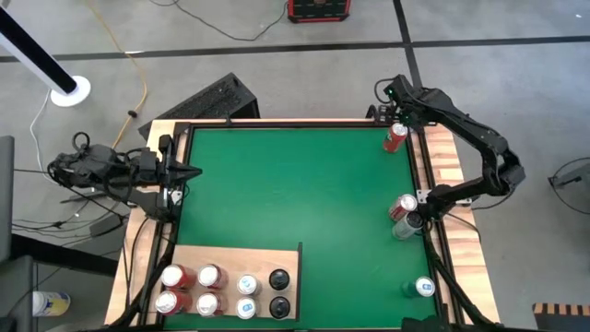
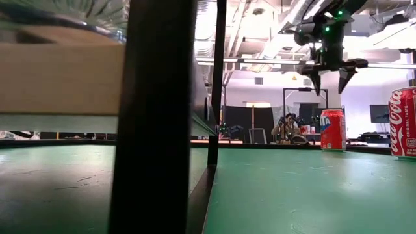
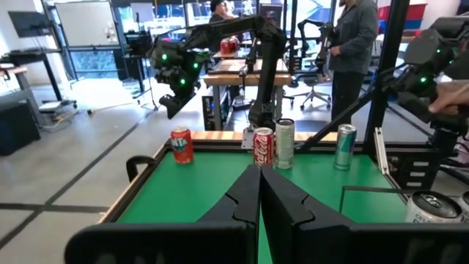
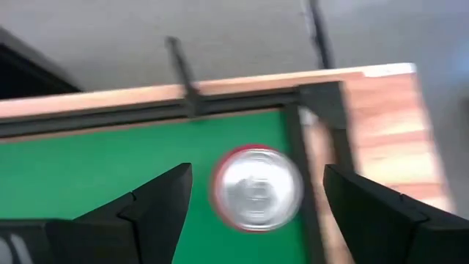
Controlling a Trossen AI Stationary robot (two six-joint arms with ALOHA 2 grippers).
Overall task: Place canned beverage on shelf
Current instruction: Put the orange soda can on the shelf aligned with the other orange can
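A red canned beverage (image 1: 395, 136) stands upright on the green mat (image 1: 286, 184) near its far right corner. My right gripper (image 1: 396, 115) hangs above it, open and tilted down. In the right wrist view the can's silver top (image 4: 256, 189) shows between and beyond the spread fingers (image 4: 157, 202). The low view shows the gripper (image 2: 330, 73) clear above the can (image 2: 333, 130). The shelf (image 1: 235, 260), a pale wooden board at the near left, carries several cans. My left gripper (image 1: 189, 171) waits shut at the mat's left edge.
A red cola can (image 1: 403, 205) and a silver can (image 1: 407, 227) stand together at the mat's right edge, and a green can (image 1: 420, 288) stands nearer the front. A black frame rail (image 1: 426, 166) borders the mat. People are in the room beyond (image 3: 352, 37).
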